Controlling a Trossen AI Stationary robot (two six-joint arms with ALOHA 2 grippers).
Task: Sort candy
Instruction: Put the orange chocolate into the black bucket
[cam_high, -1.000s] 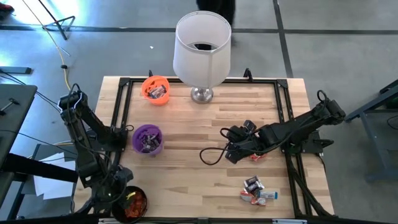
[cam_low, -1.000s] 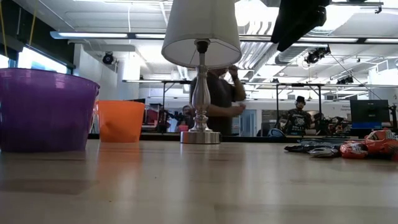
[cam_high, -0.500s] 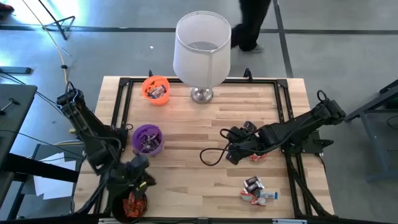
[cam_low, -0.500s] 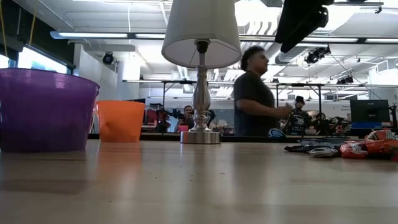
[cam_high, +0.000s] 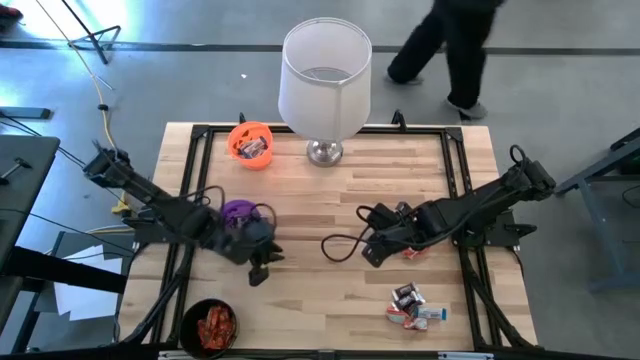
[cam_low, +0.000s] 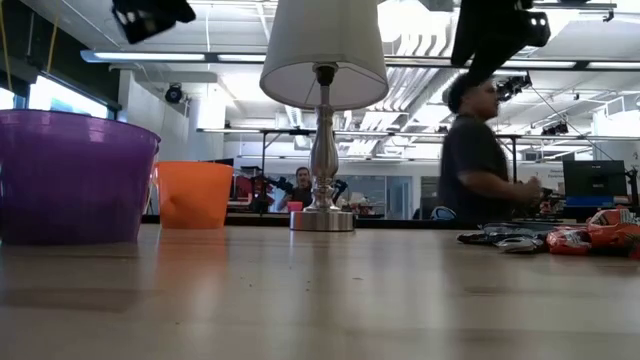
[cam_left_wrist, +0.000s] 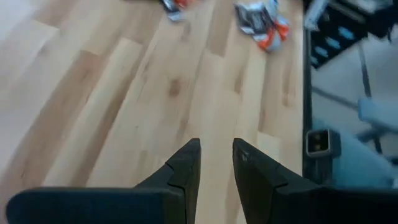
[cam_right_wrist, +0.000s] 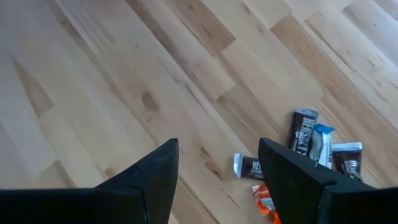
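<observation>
Near the table's right front, candy heaped, axes mixed; left end effector empty, part-open; right end effector about half open

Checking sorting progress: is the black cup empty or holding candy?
Holding candy: the high view shows orange-red wrappers piled inside the black cup.

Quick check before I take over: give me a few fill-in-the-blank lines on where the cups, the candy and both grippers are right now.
1. The cup nearest the lamp is the ____ cup.
2. The black cup holds ____-wrapped candy.
3. The left gripper is over bare table beside the ____ cup, holding nothing.
4. The right gripper, jaws ____, is near the loose candy.

Missing words: orange; orange-red; purple; open
</observation>
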